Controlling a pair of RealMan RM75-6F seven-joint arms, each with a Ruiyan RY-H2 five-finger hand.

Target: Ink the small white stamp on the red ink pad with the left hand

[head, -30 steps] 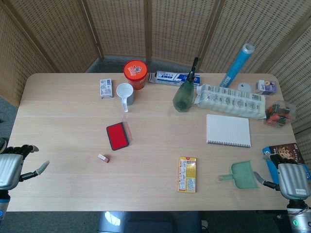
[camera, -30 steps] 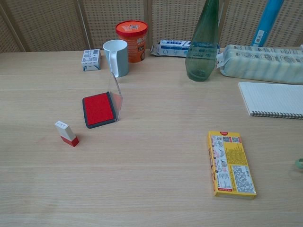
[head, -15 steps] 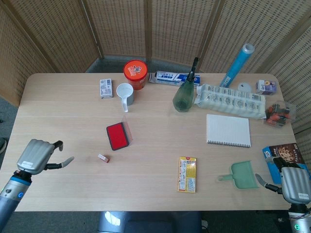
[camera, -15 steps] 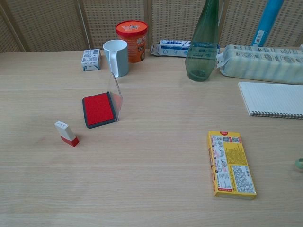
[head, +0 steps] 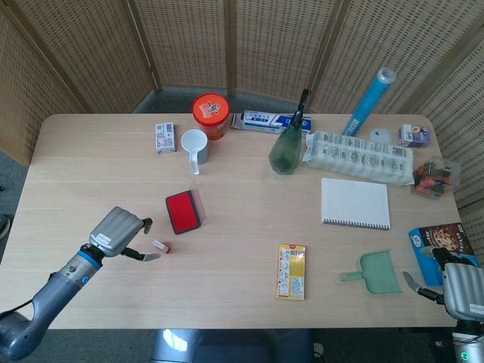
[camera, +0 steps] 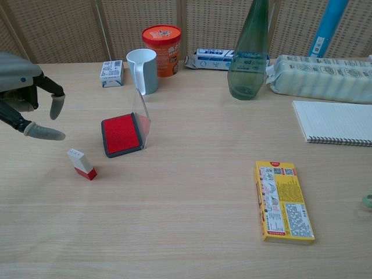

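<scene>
Head view: left robot hand is over the counter, just left of the small white stamp. Fingers spread, holding nothing, one fingertip close to the stamp, not touching. The stamp stands on the counter near the front-left corner of the red ink pad, apart from it; pad lid is up. Right robot hand sits at the front-right edge beside the green dustpan, seen from the back; can't tell how its fingers stand.

Chest view: left robot hand is at the left edge, fingers apart and pointing mostly right, above and left of the stamp, with a clear gap. The stamp stands upright, red base down. The ink pad is up and right of it. Right robot hand is out of frame.
</scene>
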